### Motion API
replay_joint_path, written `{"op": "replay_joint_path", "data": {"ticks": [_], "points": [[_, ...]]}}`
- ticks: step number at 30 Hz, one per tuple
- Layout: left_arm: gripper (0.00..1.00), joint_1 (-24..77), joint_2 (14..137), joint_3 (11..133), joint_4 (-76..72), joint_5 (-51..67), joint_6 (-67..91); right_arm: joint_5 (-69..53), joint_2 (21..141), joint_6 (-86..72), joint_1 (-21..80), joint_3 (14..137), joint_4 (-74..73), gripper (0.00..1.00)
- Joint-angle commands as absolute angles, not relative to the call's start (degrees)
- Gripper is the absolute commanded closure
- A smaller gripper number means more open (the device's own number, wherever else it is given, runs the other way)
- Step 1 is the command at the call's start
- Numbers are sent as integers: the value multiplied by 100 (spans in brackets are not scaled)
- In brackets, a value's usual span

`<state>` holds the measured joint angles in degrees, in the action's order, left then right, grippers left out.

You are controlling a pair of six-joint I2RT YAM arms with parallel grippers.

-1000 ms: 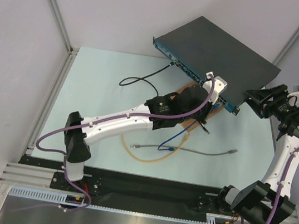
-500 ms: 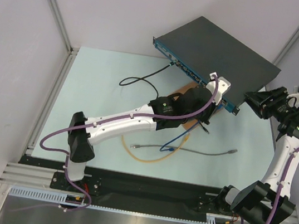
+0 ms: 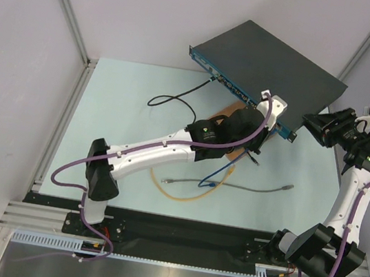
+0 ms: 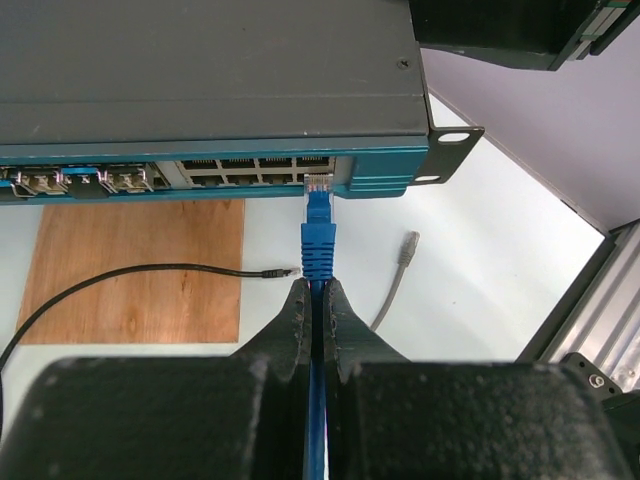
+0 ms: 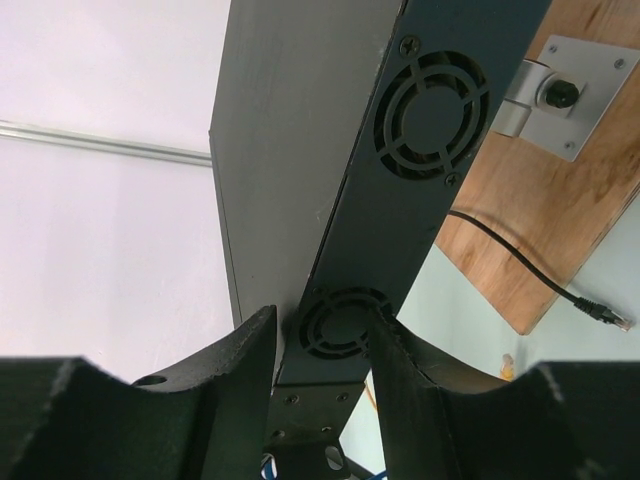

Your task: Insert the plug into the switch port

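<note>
The switch is a flat dark grey box raised well above the back of the table, with its teal front face and a row of sockets towards me. My left gripper is shut on a blue cable just behind its blue boot. The clear plug at the end sits at the mouth of the rightmost lower socket. In the top view the left gripper is right at the switch's front. My right gripper straddles the switch's vented right end, one finger on the top face and one under it.
A brown wooden board lies on the mat under the switch's front. A loose black cable ends on it and a grey cable lies to the right. Another black cable is plugged in further left. A yellowish cable lies near my bases. Metal frame rails edge the table.
My left arm has barely moved at the switch's front with the blue cable. The right jaws have narrowed onto the switch's end.
</note>
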<state>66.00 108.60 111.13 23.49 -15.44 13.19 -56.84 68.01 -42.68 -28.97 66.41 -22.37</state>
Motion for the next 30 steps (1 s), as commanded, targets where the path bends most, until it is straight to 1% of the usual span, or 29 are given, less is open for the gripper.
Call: {"op": "replay_joint_path", "data": {"ticks": [1, 12, 18, 21, 22, 24, 25, 28, 30], "points": [[100, 6583, 10916, 11373, 2110, -1740, 1204, -5888, 6794, -4474, -2584, 6627, -1740, 54], [100, 6495, 10978, 11531, 2092, -1934, 932, -5906, 6803, -4517, -2575, 6627, -1723, 57], [100, 6539, 11100, 11733, 2127, -1802, 1028, -5889, 6803, -4544, -2505, 6574, -1688, 62], [100, 6565, 11267, 11952, 2171, -1793, 1046, -5880, 6812, -4553, -2452, 6539, -1670, 66], [100, 6574, 11302, 11997, 2171, -1784, 1072, -5880, 6803, -4561, -2443, 6530, -1670, 71], [100, 6574, 11373, 12085, 2162, -1775, 1090, -5889, 6803, -4553, -2417, 6521, -1679, 76], [100, 6566, 11382, 12094, 2136, -1784, 1090, -5880, 6811, -4527, -2408, 6521, -1696, 80], [100, 6566, 11443, 12155, 2109, -1802, 1107, -5880, 6803, -4535, -2364, 6478, -1705, 90], [100, 6565, 11505, 12208, 2092, -1828, 1107, -5871, 6785, -4544, -2321, 6443, -1688, 94]]}}
